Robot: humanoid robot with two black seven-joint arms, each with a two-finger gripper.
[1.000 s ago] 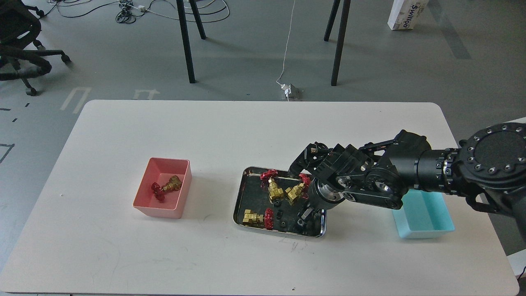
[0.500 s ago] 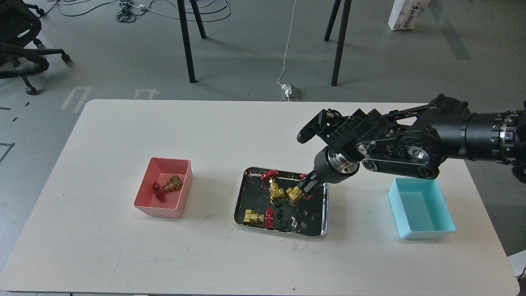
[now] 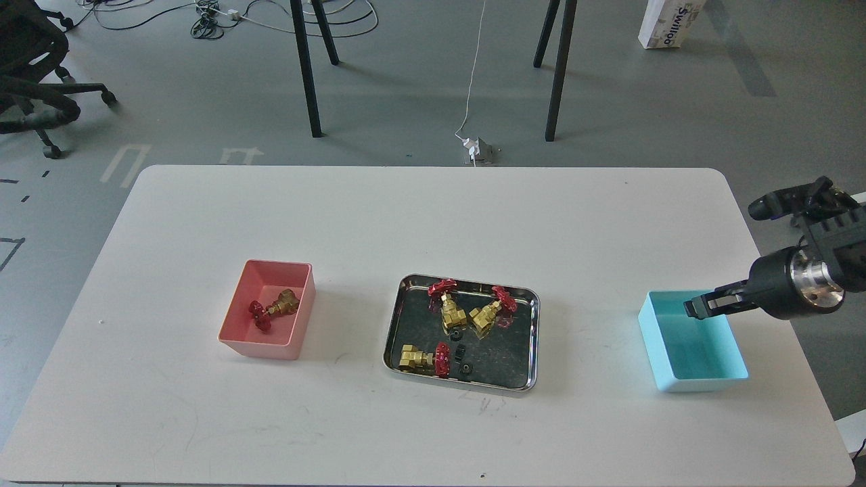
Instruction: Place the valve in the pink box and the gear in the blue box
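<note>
The pink box (image 3: 260, 348) stands left of centre and holds one valve (image 3: 274, 308). Three more valves lie in the steel tray (image 3: 531, 338): two at its back (image 3: 448, 310) (image 3: 488, 312) and one at its front left (image 3: 423, 357). Three black gears (image 3: 461, 352) lie loose in the tray's middle. The blue box (image 3: 700, 384) stands at the right, its floor bare. My right gripper (image 3: 693, 309) hangs over the blue box's back left part, its fingers close together with a small dark piece, seemingly a gear, at the tips. My left gripper is out of view.
The white table (image 3: 406, 216) ends just right of the blue box. Black table legs (image 3: 304, 67), cables and an office chair (image 3: 34, 81) stand on the floor beyond the far edge.
My right arm has lifted out of the steel tray and swung far to the right, from above the tray to above the blue box. The valves have stayed in place.
</note>
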